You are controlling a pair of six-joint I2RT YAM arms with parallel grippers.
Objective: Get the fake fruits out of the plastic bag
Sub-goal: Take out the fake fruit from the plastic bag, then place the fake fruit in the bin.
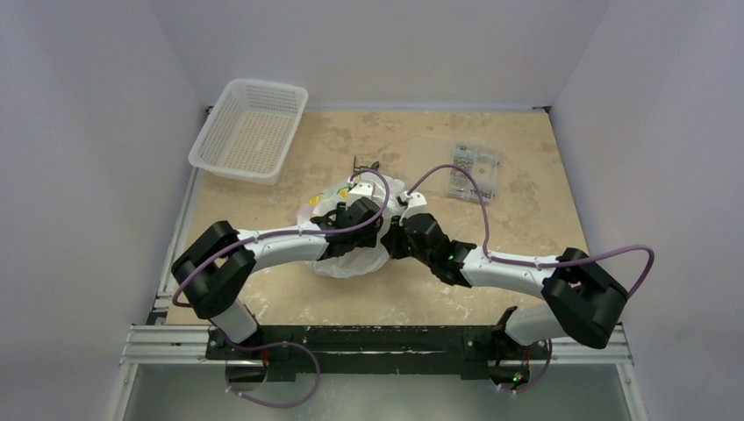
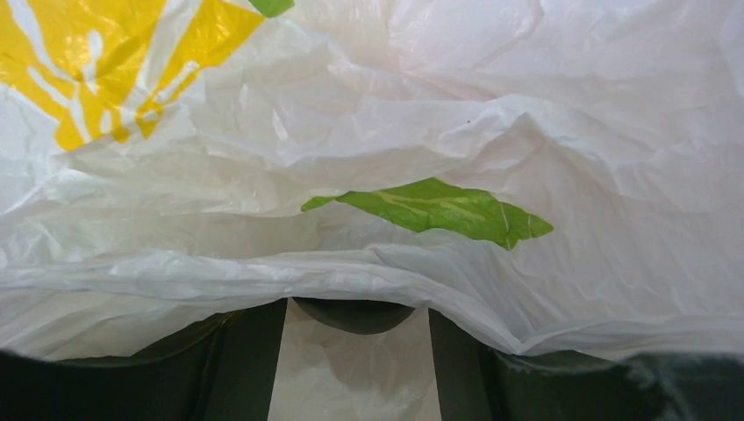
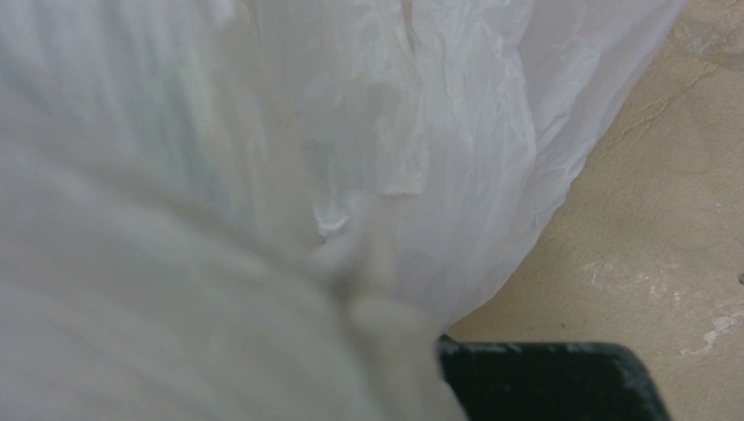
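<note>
The plastic bag (image 1: 351,254), thin white film with yellow and green marks, lies crumpled mid-table. It fills the left wrist view (image 2: 439,132) and the right wrist view (image 3: 395,132). My left gripper (image 1: 358,217) is over the bag; its dark fingers (image 2: 241,368) stand apart, with bag film draped over their tips and a dark rounded fake fruit partly in view between them. My right gripper (image 1: 397,235) is at the bag's right edge; film bunches tightly beside its one visible finger (image 3: 544,381), so it looks shut on the bag. No other fake fruits are in view.
A white mesh basket (image 1: 250,130) stands at the far left. A clear flat box of small parts (image 1: 472,171) lies at the far right. A small black hammer (image 1: 362,165) lies just beyond the bag. Bare tan tabletop (image 3: 667,219) shows right of the bag.
</note>
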